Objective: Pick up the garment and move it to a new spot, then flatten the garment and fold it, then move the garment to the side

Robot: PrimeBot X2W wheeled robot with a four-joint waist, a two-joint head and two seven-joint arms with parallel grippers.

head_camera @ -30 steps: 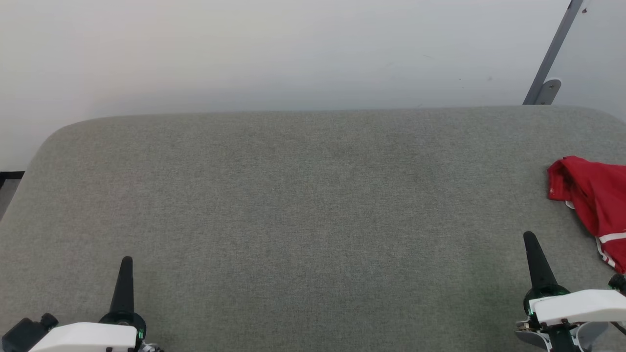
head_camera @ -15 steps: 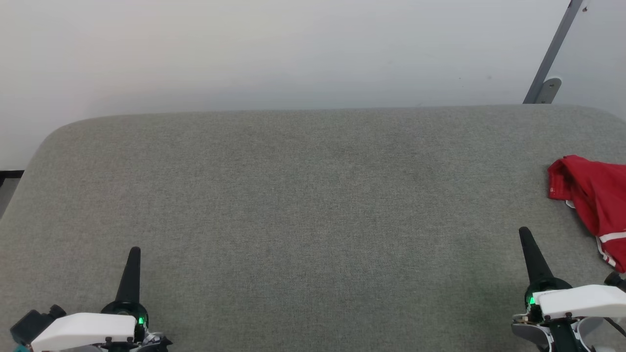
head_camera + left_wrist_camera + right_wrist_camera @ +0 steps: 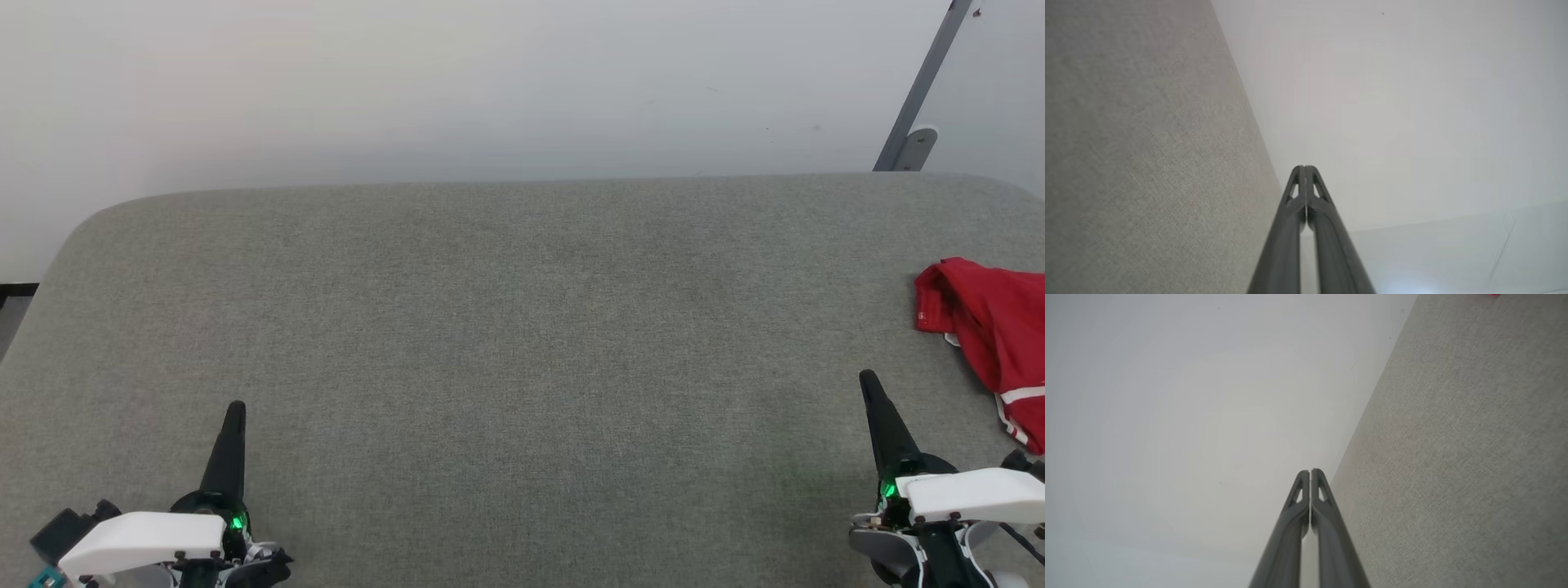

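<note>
The garment (image 3: 992, 322), red with a strip of white trim, lies crumpled at the right edge of the grey felt table (image 3: 522, 327), partly cut off by the head view's border. My right gripper (image 3: 867, 380) hovers over the table's front right, shut and empty, to the left of the garment and nearer to me than it, apart from it. My left gripper (image 3: 236, 407) is shut and empty over the front left, far from the garment. In the wrist views each pair of dark fingers (image 3: 1305, 168) (image 3: 1309, 472) is pressed together. A sliver of red (image 3: 1492, 295) shows at the right wrist view's top edge.
A pale wall (image 3: 490, 82) rises behind the table's far edge. A grey metal bar with a bracket (image 3: 918, 122) leans at the back right. The table's rounded far-left corner (image 3: 90, 224) drops away to the floor.
Both grippers have crept forward over the table, the left one also drifting right. The garment has not moved.
</note>
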